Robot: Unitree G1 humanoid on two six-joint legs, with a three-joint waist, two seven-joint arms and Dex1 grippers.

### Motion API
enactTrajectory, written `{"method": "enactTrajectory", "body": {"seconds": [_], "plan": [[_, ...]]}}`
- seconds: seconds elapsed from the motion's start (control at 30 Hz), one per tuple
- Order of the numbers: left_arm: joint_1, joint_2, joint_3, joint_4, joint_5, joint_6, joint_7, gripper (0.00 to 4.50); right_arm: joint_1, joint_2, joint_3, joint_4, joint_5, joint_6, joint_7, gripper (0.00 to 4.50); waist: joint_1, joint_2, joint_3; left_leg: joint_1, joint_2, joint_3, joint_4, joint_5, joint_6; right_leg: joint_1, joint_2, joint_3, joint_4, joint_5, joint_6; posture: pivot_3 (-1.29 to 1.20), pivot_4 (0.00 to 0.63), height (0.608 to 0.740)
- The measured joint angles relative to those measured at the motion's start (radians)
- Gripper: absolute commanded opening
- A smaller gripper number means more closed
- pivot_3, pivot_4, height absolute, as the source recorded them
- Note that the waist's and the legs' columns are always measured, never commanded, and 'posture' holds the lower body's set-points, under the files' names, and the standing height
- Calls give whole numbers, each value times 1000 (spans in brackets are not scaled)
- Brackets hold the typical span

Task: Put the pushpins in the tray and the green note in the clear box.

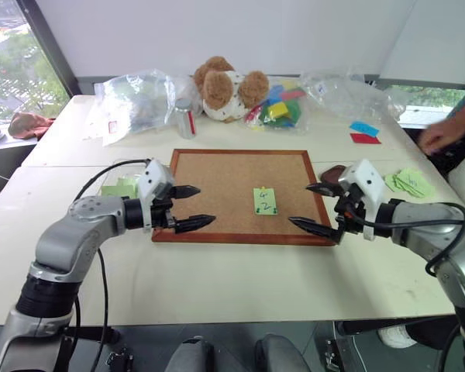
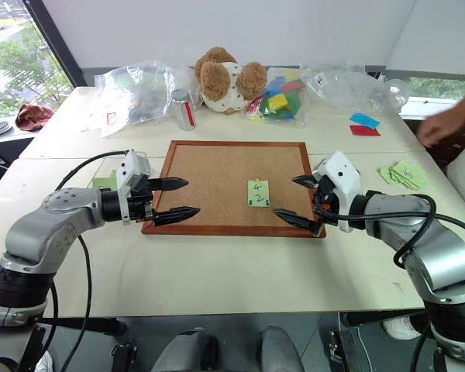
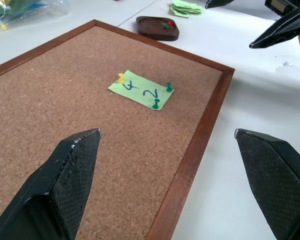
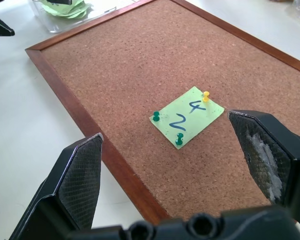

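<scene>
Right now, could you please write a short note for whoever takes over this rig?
Left gripper: fingers open, holding nothing, at the corkboard's left edge.
Right gripper: fingers open, holding nothing, at the corkboard's right front corner.
Green note marked 4 over 2 is pinned to the corkboard by three pushpins: one yellow, two green.
Tray sits just past the corkboard's right side, with some pins already inside.
Clear box sits off the corkboard's left side, with green notes in it.
Done: nothing on this note.
Left: pull the three pins into the tray, then put the note in the box.
</scene>
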Motion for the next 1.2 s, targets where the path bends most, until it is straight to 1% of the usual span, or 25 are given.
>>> {"method": "enactTrajectory", "body": {"seconds": [0.3,0.63,0.93,1.03,1.07,1.1,1.13,1.17,1.2], "plan": [[0,-10,2,1,-27,11,11,4432,0,5,0,0,-8,-1,-3,4408,0,0,0,0,0,0,0,0,0,0,0,0,0,0,0,0,150,740],[0,-8,4,1,-26,2,29,4432,-1,6,0,7,-9,-1,-6,4408,0,0,0,0,0,0,0,0,0,0,0,0,0,0,0,0,150,740],[9,-14,-2,8,18,-37,53,4432,-21,8,0,15,-11,-1,-16,4408,0,0,0,0,0,0,0,0,0,0,0,0,0,0,0,0,150,740],[8,-43,-8,38,43,-58,75,3709,-29,18,0,23,-11,0,-26,4408,0,0,0,0,0,0,0,0,0,0,0,0,0,0,0,0,150,740],[8,-60,-15,55,52,-66,85,3139,-31,22,1,26,-11,0,-29,4408,1,0,0,0,0,0,0,0,0,0,0,0,0,0,0,0,150,740],[7,-74,-21,71,62,-74,91,2805,-33,25,3,29,-14,0,-33,4408,1,0,0,0,0,0,0,0,0,0,0,0,0,0,0,0,150,740],[5,-93,-29,95,78,-92,94,2198,-39,31,6,33,-19,0,-38,4408,1,0,0,0,0,0,0,0,0,0,0,0,0,0,0,0,150,740],[0,-107,-46,121,96,-111,97,1791,-50,43,11,42,-23,0,-46,4408,1,0,0,0,0,0,0,0,0,0,0,0,0,0,0,0,150,740],[-6,-127,-69,152,124,-138,100,1233,-64,57,19,57,-30,0,-56,4408,1,0,0,0,0,0,0,1,-1,0,0,0,0,0,0,0,150,740]]}}
